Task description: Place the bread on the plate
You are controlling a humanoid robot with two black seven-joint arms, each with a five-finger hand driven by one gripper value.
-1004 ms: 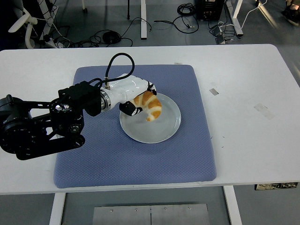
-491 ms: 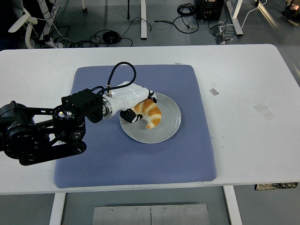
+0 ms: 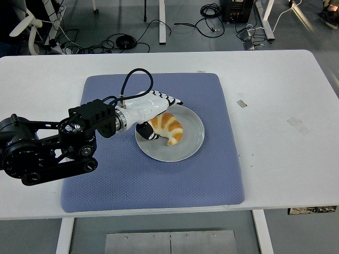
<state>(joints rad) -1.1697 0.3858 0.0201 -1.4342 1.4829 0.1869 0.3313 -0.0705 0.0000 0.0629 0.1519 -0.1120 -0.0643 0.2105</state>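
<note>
A golden croissant (image 3: 168, 128) lies on the white plate (image 3: 185, 148), near its middle. My left hand (image 3: 159, 108), white with black joints, reaches in from the left on a black arm. Its fingers (image 3: 168, 99) are spread flat just behind the croissant, and its thumb (image 3: 146, 131) is off the bread's left end. The hand holds nothing. My right arm does not show.
The plate sits on a blue mat (image 3: 153, 174) on the white table (image 3: 280, 106). Bits of tape (image 3: 241, 102) lie on the table right of the mat. Cables and table legs lie on the floor beyond the far edge.
My left hand lowered the croissant onto the plate, then opened its fingers and let it go. The croissant now rests flat on the plate.
</note>
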